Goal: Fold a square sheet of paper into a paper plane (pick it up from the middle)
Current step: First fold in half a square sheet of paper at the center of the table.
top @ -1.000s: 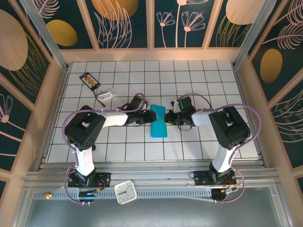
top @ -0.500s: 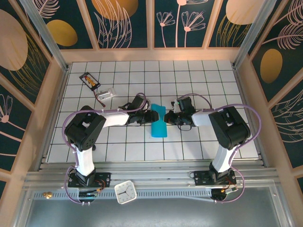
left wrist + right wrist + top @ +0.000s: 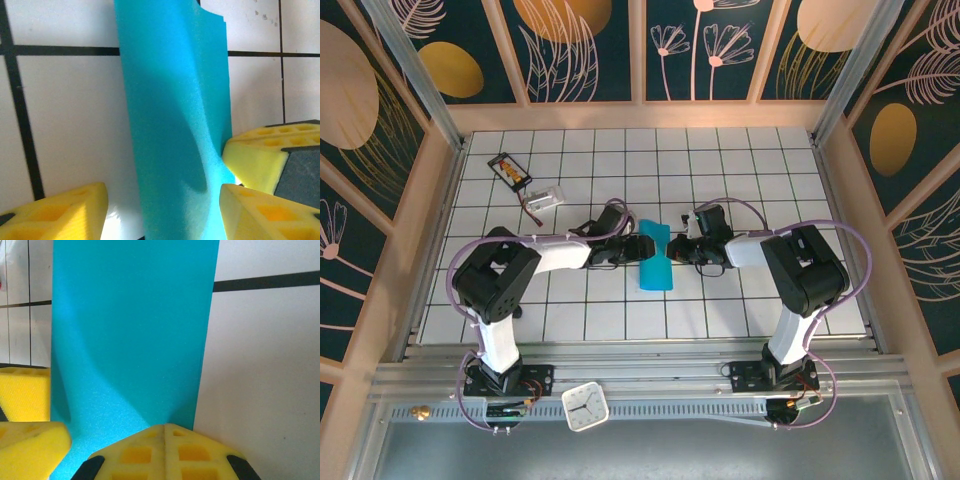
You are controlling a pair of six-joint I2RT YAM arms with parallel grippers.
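The square sheet of paper (image 3: 655, 258) lies folded into a narrow teal-blue strip on the white tiles between the two arms. My left gripper (image 3: 638, 247) is at its left side, open. In the left wrist view its yellow fingers (image 3: 65, 210) stand either side of the paper strip (image 3: 170, 125), with the left gripper (image 3: 162, 202) astride it. My right gripper (image 3: 678, 248) is at the strip's right side. Its fingers (image 3: 150, 452) are shut together with their tips down on the paper's (image 3: 130, 330) right edge, with the paper pinched between them.
A small black card with orange marks (image 3: 509, 170) and a small clear piece with a wire (image 3: 545, 197) lie at the back left. Wooden walls (image 3: 640, 115) ring the tiled floor. A white clock (image 3: 585, 406) sits on the near rail.
The left gripper's jaws have opened wider and it has risen slightly. The right gripper and the strip have hardly moved.
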